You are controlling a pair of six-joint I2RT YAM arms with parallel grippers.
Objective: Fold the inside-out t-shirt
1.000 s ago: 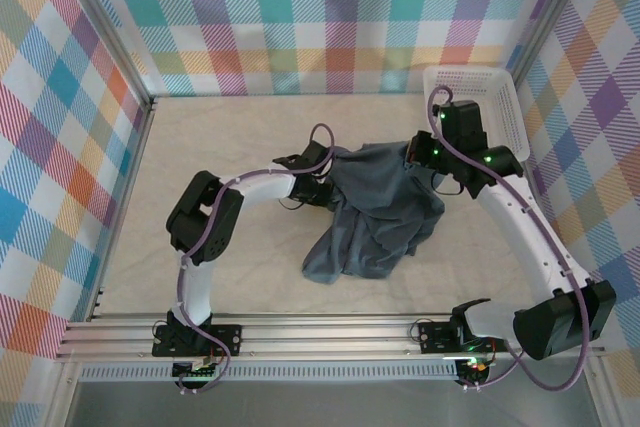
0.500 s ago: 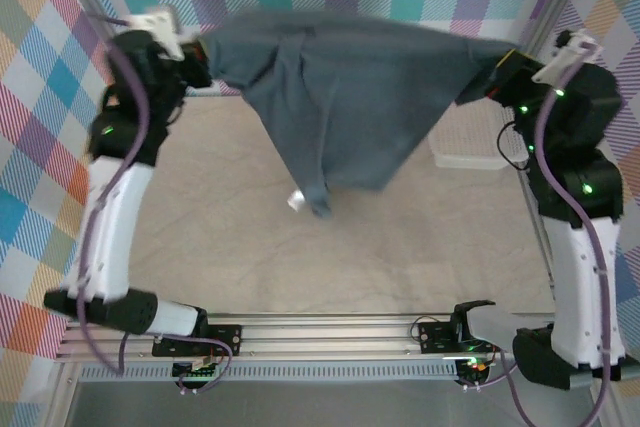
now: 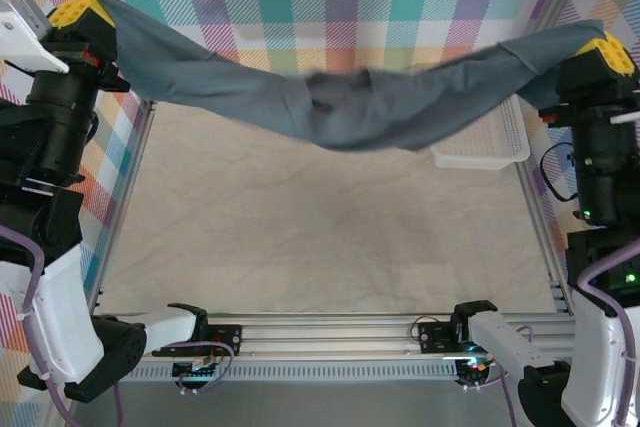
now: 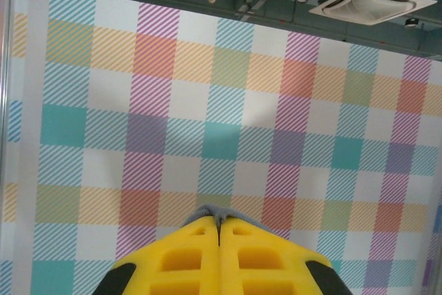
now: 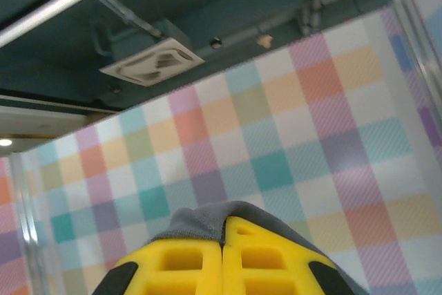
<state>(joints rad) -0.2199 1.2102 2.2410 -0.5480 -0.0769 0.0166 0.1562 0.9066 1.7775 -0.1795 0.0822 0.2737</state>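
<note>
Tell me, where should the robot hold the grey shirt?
Probably by its two far ends, where the left end effector and right end effector pinch it, each from its own side. The t-shirt sags in the middle between them, so end grips spread it wide.

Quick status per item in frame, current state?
t-shirt: held up off the table by both ends, sagging and bunched mid-span.
left gripper: raised, shut on one end of the t-shirt.
right gripper: raised, shut on the other end.
basket: on the table, far right, partly behind the t-shirt.
</note>
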